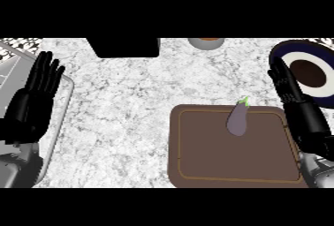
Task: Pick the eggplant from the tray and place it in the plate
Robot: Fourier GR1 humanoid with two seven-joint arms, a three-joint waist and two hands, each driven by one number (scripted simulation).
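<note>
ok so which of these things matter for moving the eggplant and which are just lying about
For the job:
eggplant, lying on the tray
tray, brown
plate, dark blue and white, far right
right hand, open, beside the tray

Just lying about:
black box at the far edge
bowl at the far edge
left hand, open, resting at left

Open marble counter (130,110) left of tray (195,167), bare tray floor around eggplant (237,120), plate (287,55) unobstructed.
</note>
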